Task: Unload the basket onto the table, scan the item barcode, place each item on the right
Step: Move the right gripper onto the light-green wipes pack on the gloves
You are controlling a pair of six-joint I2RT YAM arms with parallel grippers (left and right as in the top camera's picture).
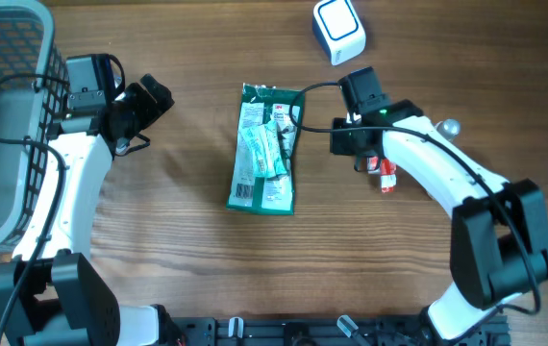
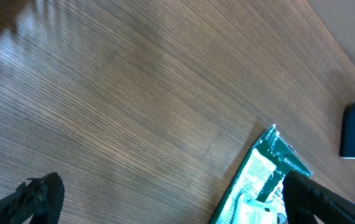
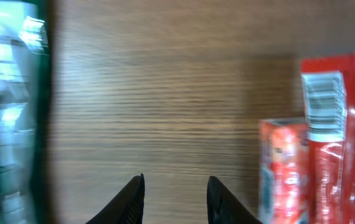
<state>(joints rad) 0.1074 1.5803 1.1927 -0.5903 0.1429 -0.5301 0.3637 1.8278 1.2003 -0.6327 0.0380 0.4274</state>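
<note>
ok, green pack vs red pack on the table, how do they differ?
Colour: green pack is green with white contents; red pack is red. Exposure: green pack lies in the open mid-table; red pack sits mostly under the right arm from overhead. Barcode: red pack shows a barcode face-up in the right wrist view; green pack is blurred there. Both lie flat on the table, ungripped.

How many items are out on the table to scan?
5: a green packet in the middle with a small teal-white packet on it, a red box and red pouch side by side near the right gripper, and a bottle by the right arm. Others may be hidden.
</note>
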